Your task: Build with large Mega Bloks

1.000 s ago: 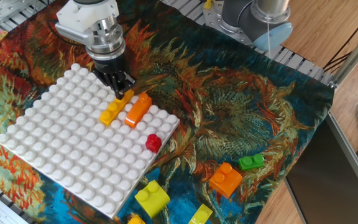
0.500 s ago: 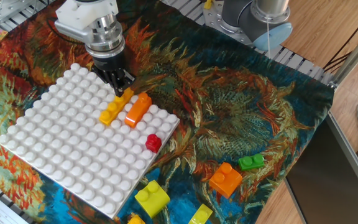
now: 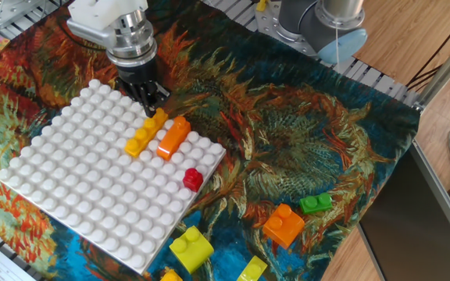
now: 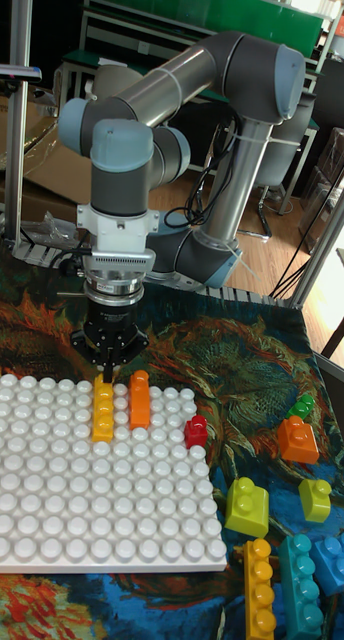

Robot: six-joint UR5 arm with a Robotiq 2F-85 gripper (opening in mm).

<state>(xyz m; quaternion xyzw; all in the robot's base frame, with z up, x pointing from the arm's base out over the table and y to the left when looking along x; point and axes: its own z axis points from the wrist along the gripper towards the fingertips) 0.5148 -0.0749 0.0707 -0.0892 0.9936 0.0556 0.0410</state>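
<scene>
Build is early, by my read: 3 bricks seated on the big white studded square baseplate point(image 3: 76, 183), rest loose on the painted-pattern cloth point(image 3: 287, 140). On plate: glossy yellow long plastic bar point(image 3: 145, 133), glossy orange long bar point(image 3: 173, 137) just beside it, parallel, and a small red one-stud cube point(image 3: 192, 179) near the plate's edge. Black two-finger gripper point(image 4: 108, 375) hovers at the yellow bar's far end, fingertips close together w/ nothing between them that I can see; whether it touches the bar, can't tell. Loose, fixed view: 1 orange two-stud block point(image 3: 283, 224), 1 small green brick point(image 3: 315, 204), 1 chunky lime-yellow block point(image 3: 191, 246), 2 yellowish pieces cut by the frame edge point(image 3: 252, 269). Tall view adds 2 blue-teal pieces point(image 4: 314, 575). Most still to place
</scene>
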